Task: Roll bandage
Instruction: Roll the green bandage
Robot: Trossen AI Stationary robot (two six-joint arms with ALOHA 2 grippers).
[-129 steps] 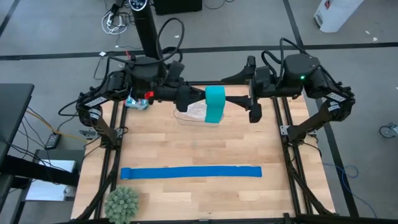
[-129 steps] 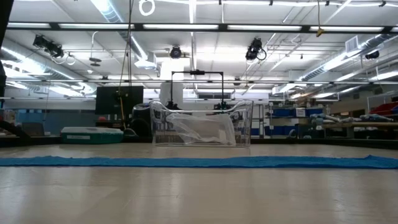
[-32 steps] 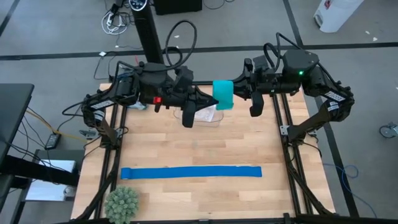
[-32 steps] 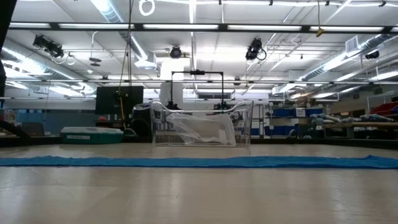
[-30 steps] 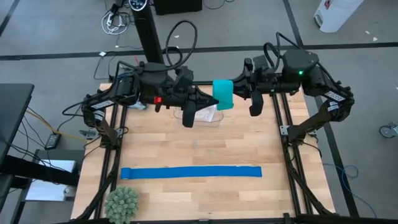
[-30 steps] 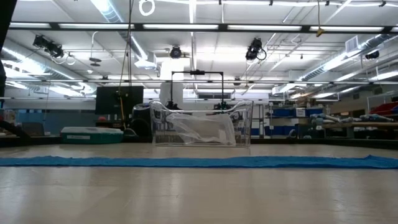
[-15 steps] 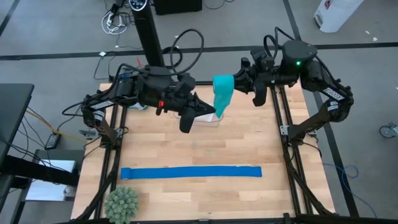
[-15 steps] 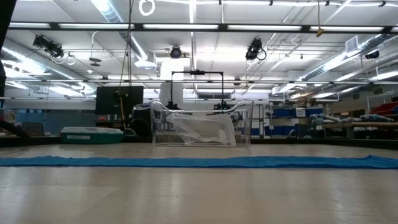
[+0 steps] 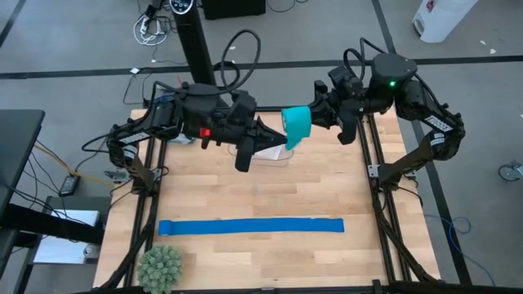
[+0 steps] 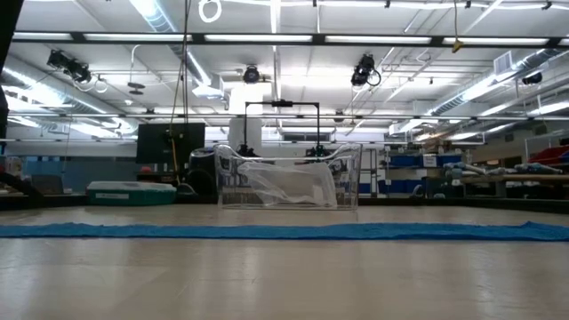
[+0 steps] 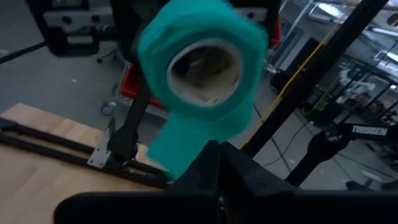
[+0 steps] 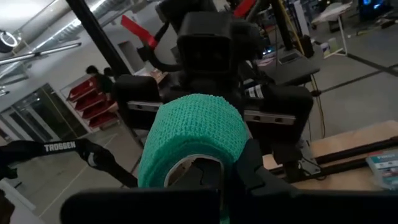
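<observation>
The bandage (image 9: 296, 124) is a teal roll held high over the far middle of the table, between my two grippers. A short loose tail (image 11: 180, 140) hangs from it. My right gripper (image 9: 313, 117) comes level from the right and is shut on the roll (image 12: 193, 121). My left gripper (image 9: 278, 140) comes level from the left and is shut on the tail. In the left wrist view the roll (image 11: 202, 37) shows end-on with its hollow open. Neither gripper nor the roll shows in the low view. My left gripper pinches the loose tail's end (image 11: 186, 152) between its two fingers, coming level from the table's left. The tail runs up to the roll in a short slack stretch, clear of the table. My right gripper holds the roll by its wall (image 12: 233, 146), level from the table's right; one finger seems to sit in the hollow and one outside. The roll stands lifted clear, its axis along the fingers.
A clear plastic container (image 9: 265, 153) stands on the table under the grippers, also seen in the low view (image 10: 289, 182). A long royal-blue strip (image 9: 251, 226) lies flat across the near half. A spiky green plant (image 9: 159, 266) sits at the near left corner.
My right gripper has rolled about its own line, turning and tilting the roll. The tail has come into sight below the roll, hung long half a second ago, and is shorter now.
</observation>
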